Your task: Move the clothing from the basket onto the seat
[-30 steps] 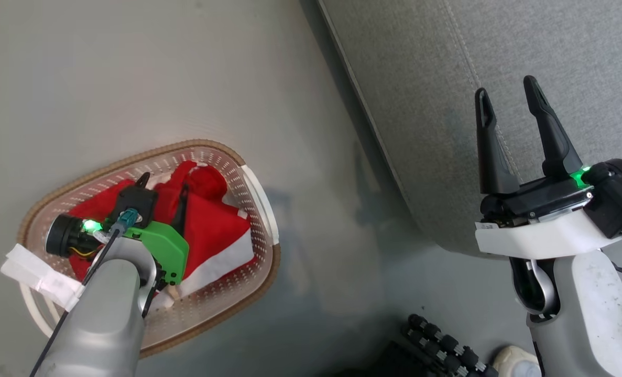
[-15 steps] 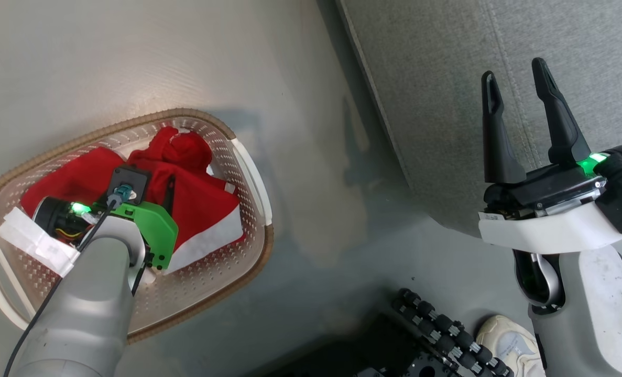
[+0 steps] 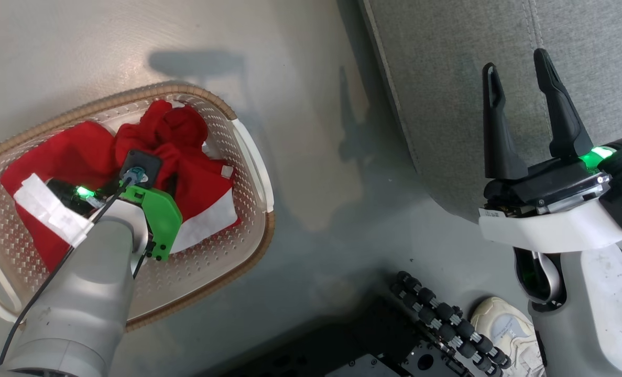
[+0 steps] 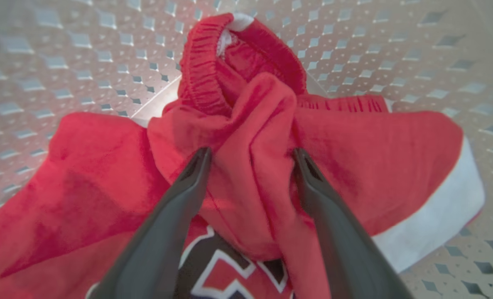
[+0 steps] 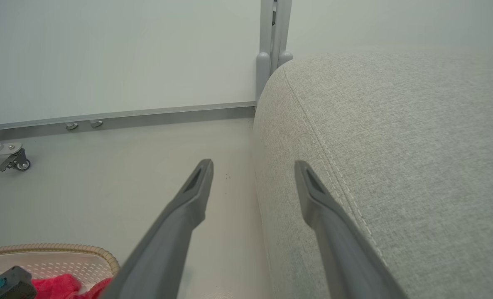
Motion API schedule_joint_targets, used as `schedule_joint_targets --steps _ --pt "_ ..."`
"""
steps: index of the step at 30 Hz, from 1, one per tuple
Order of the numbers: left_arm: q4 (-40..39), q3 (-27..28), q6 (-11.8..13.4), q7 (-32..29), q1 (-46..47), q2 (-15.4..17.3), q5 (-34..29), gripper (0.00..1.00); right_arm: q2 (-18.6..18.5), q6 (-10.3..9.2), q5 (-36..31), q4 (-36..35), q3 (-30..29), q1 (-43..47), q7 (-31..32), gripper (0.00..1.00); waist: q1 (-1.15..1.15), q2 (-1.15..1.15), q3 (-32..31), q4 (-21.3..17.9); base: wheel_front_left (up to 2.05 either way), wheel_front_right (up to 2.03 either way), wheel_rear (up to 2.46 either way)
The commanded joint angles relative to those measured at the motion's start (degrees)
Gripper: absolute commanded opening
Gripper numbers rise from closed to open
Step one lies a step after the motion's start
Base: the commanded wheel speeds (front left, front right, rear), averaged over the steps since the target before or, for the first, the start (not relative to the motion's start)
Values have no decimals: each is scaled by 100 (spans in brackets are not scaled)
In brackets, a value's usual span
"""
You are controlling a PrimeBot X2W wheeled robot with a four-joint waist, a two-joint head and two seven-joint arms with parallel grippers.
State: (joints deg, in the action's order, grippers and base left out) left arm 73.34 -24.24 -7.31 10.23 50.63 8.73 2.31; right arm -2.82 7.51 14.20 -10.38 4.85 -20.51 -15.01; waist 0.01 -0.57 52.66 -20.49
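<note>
Below, a smooth pale floor (image 3: 311,104) is catching soft reflections and a dark shadow just beyond the basket (image 3: 252,157). In the right wrist view a plain white wall (image 5: 105,54) is meeting that floor along a metal rail (image 5: 155,113), with a small caster (image 5: 18,165) standing at the far left. The seat (image 3: 447,78) is rising from the floor on the robot's right, its grey weave and stitched seam showing clearly. A pale shoe (image 3: 504,324) is resting beside the robot's black roller base (image 3: 447,322).

The basket is sitting on the floor, apart from the seat, and the clothing (image 3: 190,152) is lying heaped inside it. The left gripper (image 4: 251,153) is reaching down into the basket with its fingers spread wide, straddling a bunched red fold of the shorts (image 4: 246,108). The elastic waistband is curling up just beyond the fingertips, and the white panel is lying off to one side. The jersey (image 4: 225,268), with its black-and-white lettering, is lying under the fold, between the fingers near their base.

The right gripper (image 3: 515,58) is hovering over the seat's edge with its fingers apart and holding nothing, well away from the clothing.
</note>
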Motion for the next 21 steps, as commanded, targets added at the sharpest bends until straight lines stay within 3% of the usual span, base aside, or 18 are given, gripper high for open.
schedule_joint_targets --steps 1,2,3,11,21 --pt "18 -72 -20 -99 143 43 -31 74 -12 -4 26 -45 -9 -37 -27 100 -1 57 54 17 0 0 0" --pt "23 -116 -20 -149 158 37 -23 31 -13 -4 18 -60 -18 -21 -27 100 -1 57 67 27 0 0 0" --pt "29 -146 -21 -191 163 21 -3 0 -12 -4 14 -65 -21 -9 -27 100 -1 57 73 33 0 0 0" --pt "42 -265 -21 -30 128 -65 245 0 -13 -4 -12 42 50 -22 -27 100 -1 57 -157 92 0 0 0" --pt "-82 -476 -21 460 -309 -285 614 0 -13 -4 -135 266 168 67 -27 100 -1 57 -1062 356 0 0 0"
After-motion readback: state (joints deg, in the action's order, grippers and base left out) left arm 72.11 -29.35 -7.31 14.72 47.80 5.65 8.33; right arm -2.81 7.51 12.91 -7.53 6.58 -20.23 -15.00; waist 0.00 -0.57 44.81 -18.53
